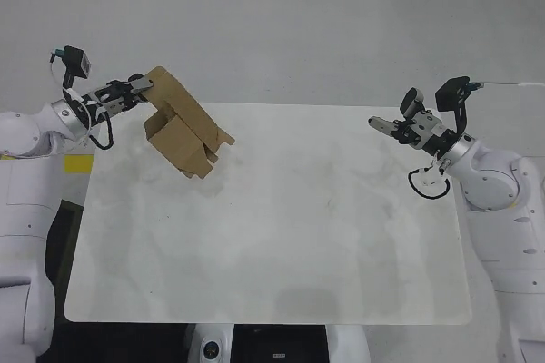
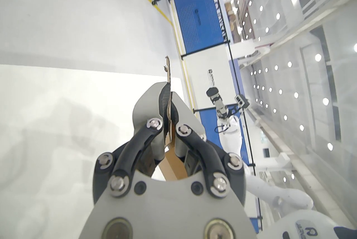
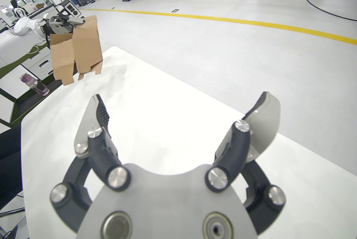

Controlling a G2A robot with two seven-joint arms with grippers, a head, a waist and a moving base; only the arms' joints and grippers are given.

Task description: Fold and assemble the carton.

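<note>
A brown cardboard carton (image 1: 183, 124) hangs in the air over the table's far left corner, partly opened into a box with its flaps loose. My left gripper (image 1: 142, 86) is shut on the carton's upper edge; in the left wrist view the cardboard edge (image 2: 168, 75) sticks out between the closed pads (image 2: 165, 100). The right wrist view has the carton (image 3: 76, 49) far across the table, held up by the other arm. My right gripper (image 3: 181, 109) stands open with nothing between its fingers, above the table's far right corner (image 1: 381, 122).
The white table (image 1: 272, 236) is bare under the carton and between the arms. A drink bottle (image 3: 35, 83) stands on a low green shelf beyond the table's left side. Office chairs and a cabinet stand far off across the floor.
</note>
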